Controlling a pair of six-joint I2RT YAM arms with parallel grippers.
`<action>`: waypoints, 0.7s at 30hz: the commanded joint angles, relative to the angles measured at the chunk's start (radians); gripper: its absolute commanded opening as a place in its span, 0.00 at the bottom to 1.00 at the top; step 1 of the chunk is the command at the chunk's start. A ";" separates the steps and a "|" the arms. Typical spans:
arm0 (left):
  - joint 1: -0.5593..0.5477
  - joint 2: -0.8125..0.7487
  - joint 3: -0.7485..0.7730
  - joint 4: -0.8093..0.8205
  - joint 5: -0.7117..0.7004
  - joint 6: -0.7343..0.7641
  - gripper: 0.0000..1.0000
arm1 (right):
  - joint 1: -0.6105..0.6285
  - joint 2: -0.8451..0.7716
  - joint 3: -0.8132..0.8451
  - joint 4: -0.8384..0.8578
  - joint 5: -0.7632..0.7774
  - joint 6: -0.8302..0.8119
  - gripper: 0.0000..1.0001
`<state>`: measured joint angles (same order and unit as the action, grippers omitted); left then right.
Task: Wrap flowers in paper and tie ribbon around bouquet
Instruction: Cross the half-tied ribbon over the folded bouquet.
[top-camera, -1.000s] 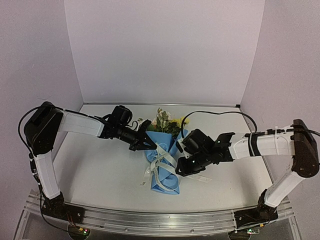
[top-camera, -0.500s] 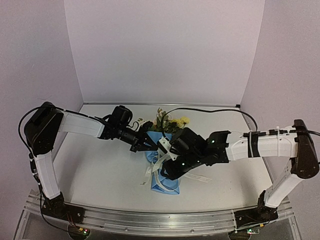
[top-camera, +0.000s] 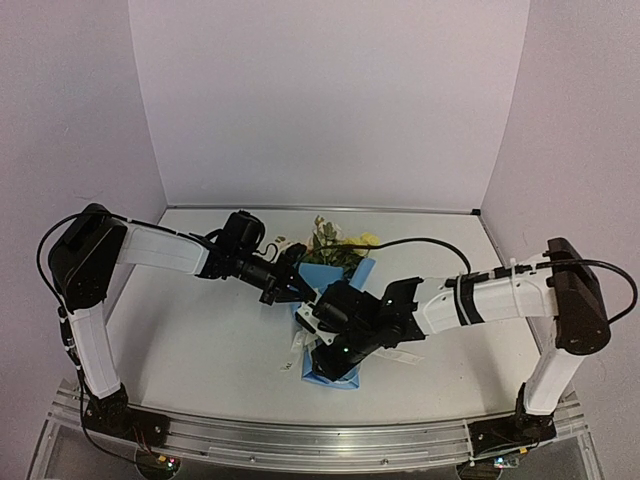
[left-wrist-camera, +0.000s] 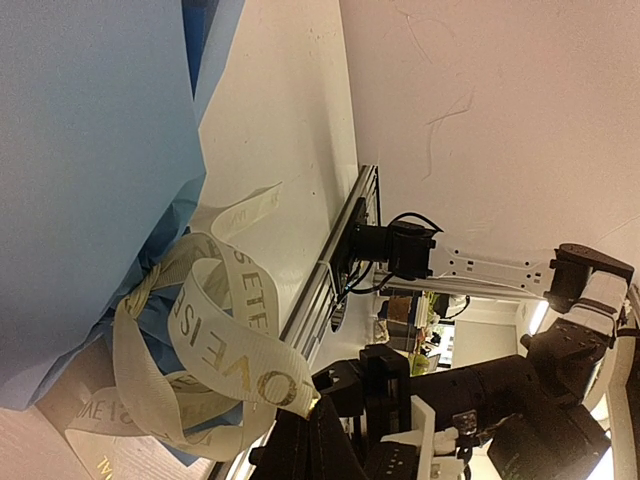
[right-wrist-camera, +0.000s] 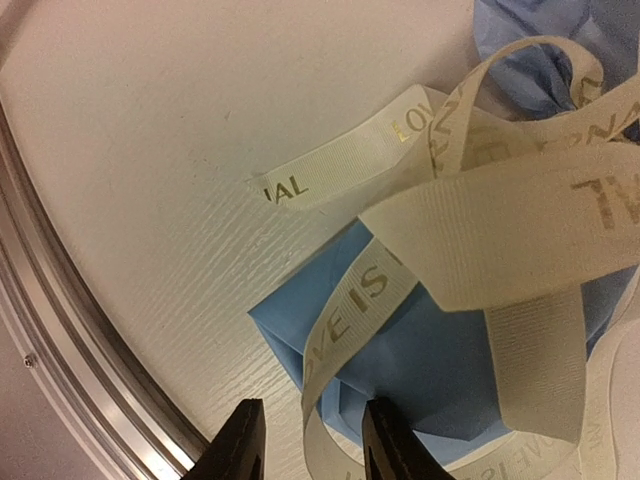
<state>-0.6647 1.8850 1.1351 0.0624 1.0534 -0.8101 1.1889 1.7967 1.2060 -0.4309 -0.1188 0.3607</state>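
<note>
Right wrist view looks down on the lower end of the bouquet (right-wrist-camera: 440, 390). Its thin light-blue paper cone (right-wrist-camera: 290, 325) lies flat on the white worktop (right-wrist-camera: 150, 150), with the folded tip pointing toward the grey aluminium rail (right-wrist-camera: 70, 340). The long narrow off-white ribbon with tan printed lettering (right-wrist-camera: 500, 230) is gathered around the cone in loose loops. One free end lies flat on the worktop just beside the paper, and another strand trails down over the tip. That strand runs between the black fingers of the right gripper (right-wrist-camera: 312, 412), whose jaws stand partly open. They do not seem to pinch it, though the frame cuts off their lower part.

From the top external view, the bouquet lies in the middle of the worktop. The pale pink, cream and yellow flowers with green leaves (top-camera: 335, 243) are at the far end, and the tip points toward the arm bases. The right gripper hangs directly over the cone. The left gripper (top-camera: 292, 287) sits at the cone's upper left edge with its jaws fully closed. Whether they pinch paper or ribbon I cannot tell. Pale lilac walls (top-camera: 330, 100) enclose the worktop.
</note>
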 joint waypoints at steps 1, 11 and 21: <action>-0.001 -0.003 0.005 0.021 0.022 0.013 0.00 | 0.010 0.024 0.040 -0.001 0.026 0.009 0.33; -0.001 0.002 0.008 -0.004 0.010 0.040 0.00 | 0.023 -0.013 0.009 -0.002 0.032 0.036 0.15; 0.002 0.003 0.010 -0.029 -0.009 0.064 0.00 | 0.023 -0.088 -0.032 -0.008 0.037 0.057 0.13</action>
<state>-0.6647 1.8862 1.1351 0.0406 1.0457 -0.7733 1.2072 1.7673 1.1812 -0.4367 -0.0997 0.4020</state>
